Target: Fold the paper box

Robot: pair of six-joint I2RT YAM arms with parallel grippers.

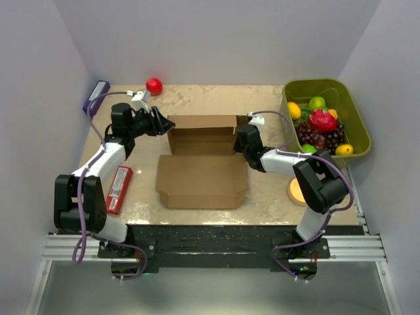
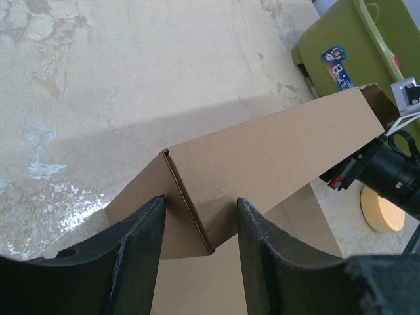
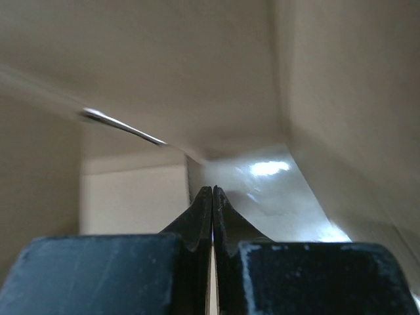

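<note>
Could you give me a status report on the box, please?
Left gripper open, astride the paper box at its left corner. Right gripper shut, at its right end. Back walls up, lid flat. Red packet lies clear.

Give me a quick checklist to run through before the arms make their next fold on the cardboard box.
1. Left gripper open, straddling the end of the box wall: ok.
2. Left fingers touching the cardboard: cannot tell.
3. Right gripper shut at the box's right end: ok.
4. Cardboard pinched in the right gripper: cannot tell.
5. Lid lying flat on the table: ok.
6. Red packet and round disc apart from the box: ok.
</note>
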